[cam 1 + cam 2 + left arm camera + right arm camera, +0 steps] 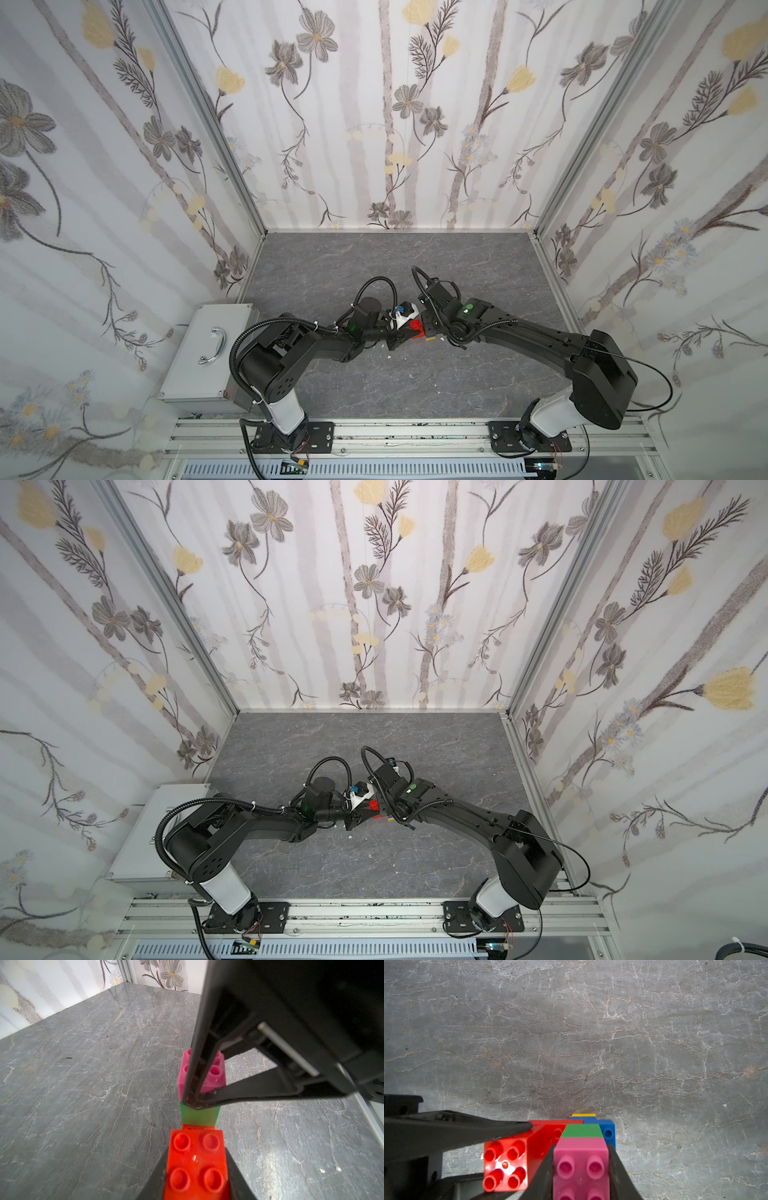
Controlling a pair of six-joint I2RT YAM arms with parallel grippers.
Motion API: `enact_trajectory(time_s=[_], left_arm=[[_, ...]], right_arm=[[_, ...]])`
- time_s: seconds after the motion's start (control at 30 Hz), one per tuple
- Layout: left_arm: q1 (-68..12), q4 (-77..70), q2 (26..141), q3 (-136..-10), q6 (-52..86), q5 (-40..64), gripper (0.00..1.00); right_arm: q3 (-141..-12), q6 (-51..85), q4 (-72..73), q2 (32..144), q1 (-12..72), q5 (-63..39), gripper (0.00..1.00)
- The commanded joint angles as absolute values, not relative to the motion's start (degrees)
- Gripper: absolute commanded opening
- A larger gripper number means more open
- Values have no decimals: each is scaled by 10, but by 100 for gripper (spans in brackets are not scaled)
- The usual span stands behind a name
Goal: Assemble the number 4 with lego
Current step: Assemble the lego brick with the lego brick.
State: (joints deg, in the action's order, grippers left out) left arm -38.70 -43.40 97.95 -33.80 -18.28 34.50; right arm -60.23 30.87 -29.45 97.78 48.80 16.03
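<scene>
Near the middle of the grey worktop (374, 266), between the two arms: the number 4 (420, 331), upright, apparently resting on its yellow brick (583, 1115), largely hidden in both top views. Gripped from two sides. Right hand (581, 1148) closed on the pink brick (580, 1167) at the column's top, a finger on each flank, green brick (582, 1131) directly beneath. Left hand (196, 1150) pinched narrow on the short red brick (195, 1167), just beside the column, atop the outer end of the longer red brick (554, 1123). Probably seating that last red piece. To do it well: press straight along the studs, no twist; brace the column firmly with the right hand, to avoid levering the red arm off the blue brick (608, 1132). Check for a closed seam, then let go with the left hand first.
</scene>
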Motion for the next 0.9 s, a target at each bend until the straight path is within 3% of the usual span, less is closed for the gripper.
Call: enact_trajectory(time_s=[0.0, 0.53, 0.87], left_arm=[[-387, -381, 979, -329, -193, 326, 0], [-387, -308, 989, -366, -208, 337, 0], [-388, -342, 986, -338, -192, 311, 0]], right_arm=[[-591, 323, -361, 991, 489, 103, 0], [-590, 322, -358, 993, 489, 102, 0], [-585, 324, -356, 992, 490, 101, 0]])
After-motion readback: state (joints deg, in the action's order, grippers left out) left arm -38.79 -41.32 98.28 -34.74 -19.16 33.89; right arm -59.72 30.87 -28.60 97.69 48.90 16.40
